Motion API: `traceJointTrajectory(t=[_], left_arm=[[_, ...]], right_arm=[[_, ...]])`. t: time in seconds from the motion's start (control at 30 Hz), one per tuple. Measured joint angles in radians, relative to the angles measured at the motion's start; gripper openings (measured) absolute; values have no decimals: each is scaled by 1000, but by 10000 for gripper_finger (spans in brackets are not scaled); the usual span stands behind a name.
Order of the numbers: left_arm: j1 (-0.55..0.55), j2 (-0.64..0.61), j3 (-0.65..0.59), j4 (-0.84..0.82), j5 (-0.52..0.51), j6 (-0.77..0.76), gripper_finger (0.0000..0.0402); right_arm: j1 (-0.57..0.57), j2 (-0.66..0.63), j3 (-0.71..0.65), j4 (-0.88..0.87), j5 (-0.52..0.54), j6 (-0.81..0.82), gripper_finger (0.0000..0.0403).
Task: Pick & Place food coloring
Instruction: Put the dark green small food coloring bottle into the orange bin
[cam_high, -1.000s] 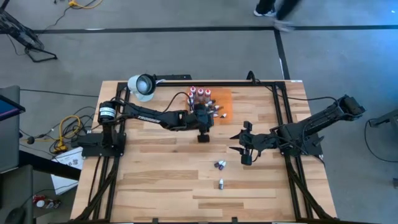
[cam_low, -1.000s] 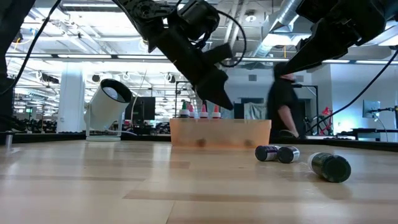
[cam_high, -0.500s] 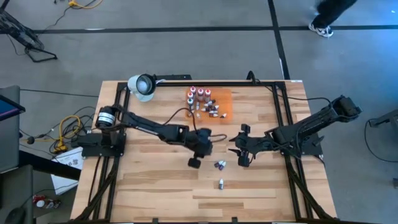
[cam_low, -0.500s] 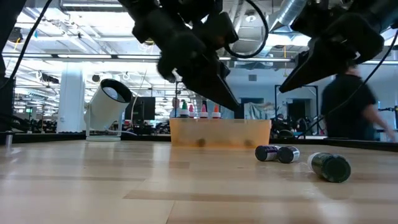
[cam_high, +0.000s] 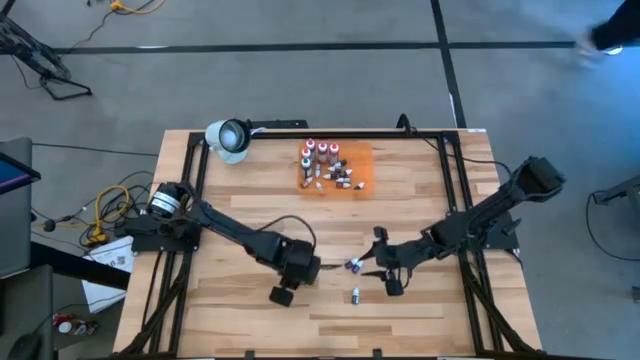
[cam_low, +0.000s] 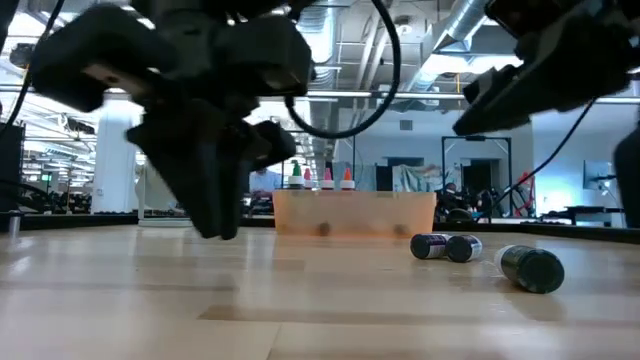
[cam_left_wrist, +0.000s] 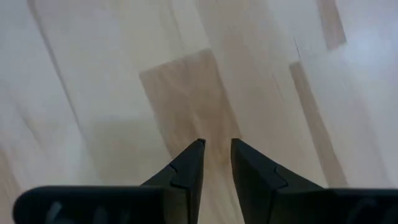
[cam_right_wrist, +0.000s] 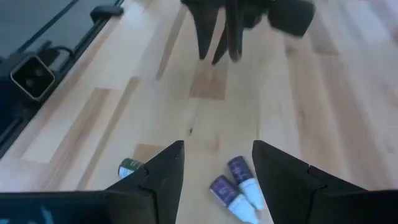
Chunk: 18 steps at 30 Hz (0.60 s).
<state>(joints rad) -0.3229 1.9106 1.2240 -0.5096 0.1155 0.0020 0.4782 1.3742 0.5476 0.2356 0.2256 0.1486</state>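
Observation:
Two small purple food coloring bottles (cam_high: 352, 265) (cam_right_wrist: 236, 182) lie on their sides, side by side, on the wood. A dark bottle (cam_high: 355, 295) (cam_right_wrist: 129, 168) lies nearer the front edge. Several more bottles (cam_high: 325, 165) stand or lie in the orange bin (cam_high: 360, 178) at the back. My right gripper (cam_high: 376, 263) (cam_right_wrist: 216, 163) hovers open just right of the purple pair, touching nothing. My left gripper (cam_high: 283, 295) (cam_left_wrist: 216, 146) is slightly open, holding nothing, pointing steeply down over bare wood left of the loose bottles.
A white lamp (cam_high: 228, 137) stands at the back left corner. A black frame rail (cam_high: 380, 131) runs along the far edge and down both sides. Bare wood (cam_high: 230, 300) lies at the front left. In the low view the loose bottles (cam_low: 530, 268) lie to the right.
My left gripper has swung from the orange bin toward the near edge and a little left, tipping to point steeply down. My right gripper has moved toward the near edge and down, closing in on the purple pair. The bottles have not moved.

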Motion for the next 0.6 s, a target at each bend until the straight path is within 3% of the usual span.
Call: traceJointTrajectory(t=[0.23,0.43,0.6], left_arm=[[-74,0,0,-16,-103,-41,75],[-114,-8,0,-17,-131,-64,75],[-142,-42,8,-13,-143,-70,75]], right_arm=[[1,150,0,128,-29,-15,182],[12,238,1,223,-141,50,182],[45,310,1,266,-149,87,182]])
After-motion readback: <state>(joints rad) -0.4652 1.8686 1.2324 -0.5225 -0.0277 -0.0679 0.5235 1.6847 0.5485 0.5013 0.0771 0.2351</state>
